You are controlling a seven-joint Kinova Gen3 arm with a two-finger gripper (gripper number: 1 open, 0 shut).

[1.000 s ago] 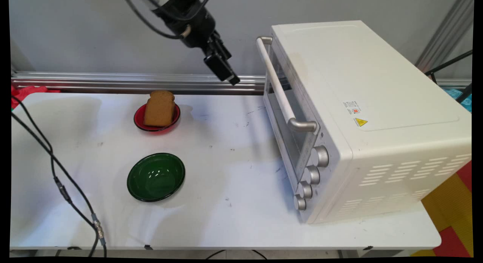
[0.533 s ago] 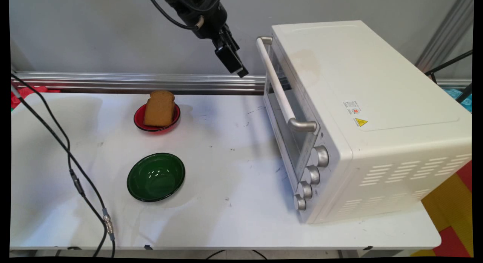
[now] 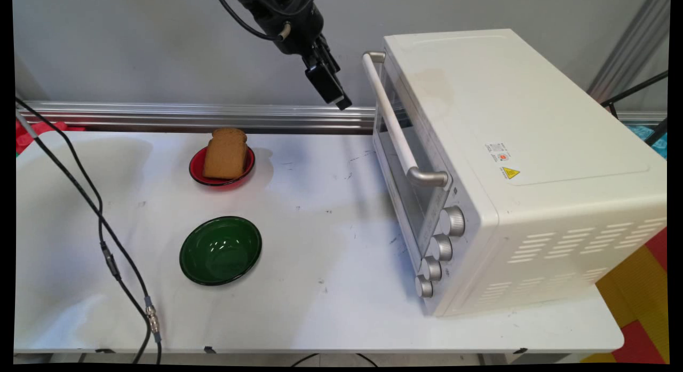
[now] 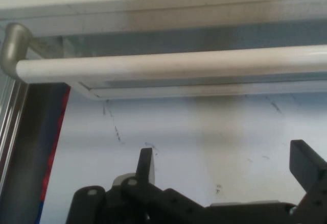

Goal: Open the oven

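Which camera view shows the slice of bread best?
The main view: the slice of bread leans in the red bowl. The hand view shows none of it, only the oven handle beyond the open pincer.

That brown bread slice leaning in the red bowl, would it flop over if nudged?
Probably not: the bread slice lies tilted across the shallow red bowl, so a nudge would more likely shift it than tip it. It holds its shape unsupported, so it seems fairly stiff, and likely light.

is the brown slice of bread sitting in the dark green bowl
No, the brown slice of bread leans in the small red bowl; the dark green bowl holds nothing.
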